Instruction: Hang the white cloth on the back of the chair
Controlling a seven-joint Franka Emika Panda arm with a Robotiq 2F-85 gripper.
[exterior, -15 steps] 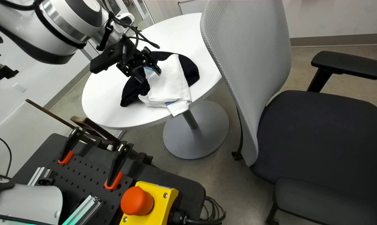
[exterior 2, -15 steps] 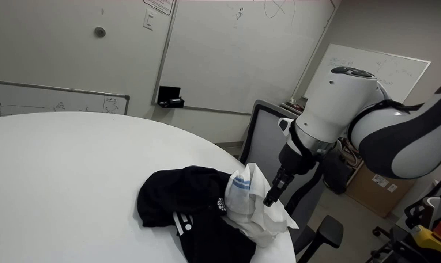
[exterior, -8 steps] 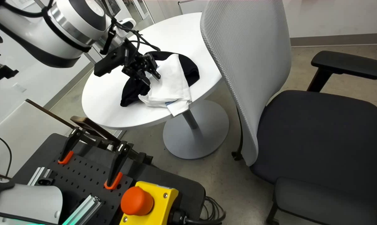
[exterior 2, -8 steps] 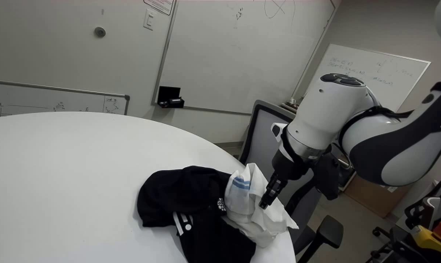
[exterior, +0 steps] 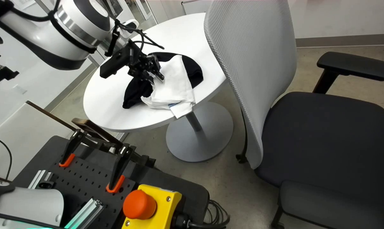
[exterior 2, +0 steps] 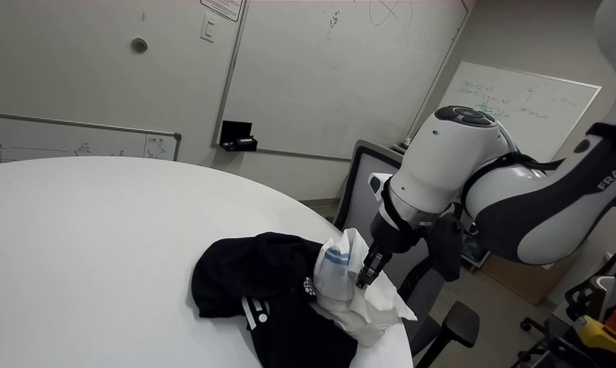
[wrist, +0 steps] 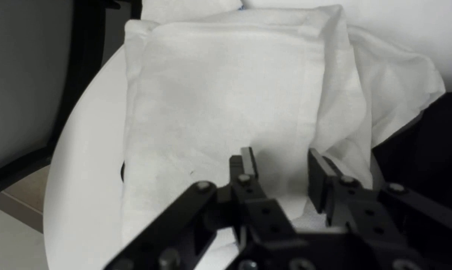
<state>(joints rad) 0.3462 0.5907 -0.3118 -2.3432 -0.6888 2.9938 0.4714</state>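
The white cloth [wrist: 218, 93] lay folded on the round white counter [exterior 2: 109, 245], partly over a black garment [exterior 2: 252, 271]. In the wrist view it filled the middle of the frame, its loose layers ruffled towards the upper right, and the black garment showed beneath it at the right edge. In an exterior view two blue bands [exterior 2: 337, 256] crossed a raised fold of the cloth, just right of the lower centre.

The claw [wrist: 282, 165] was closing: its two fingers [wrist: 249, 162] reached up from the bottom of the wrist view, apart, with white fabric visible between them. In both exterior views the tips appeared right at the cloth, though I could not tell whether they touched it. The arm [exterior: 74, 31] slanted down from the upper left of an exterior view.

The chair [exterior: 325, 140] took up the right side of the same frame, its grey mesh back [exterior: 252, 63] hiding part of the counter's rim and standing apart from the cloth. A yellow box [exterior: 166, 200] with an orange button [exterior: 139, 204] sat at the bottom of that frame, left of centre, and two black clamps [exterior: 119, 165] stood at the lower left.
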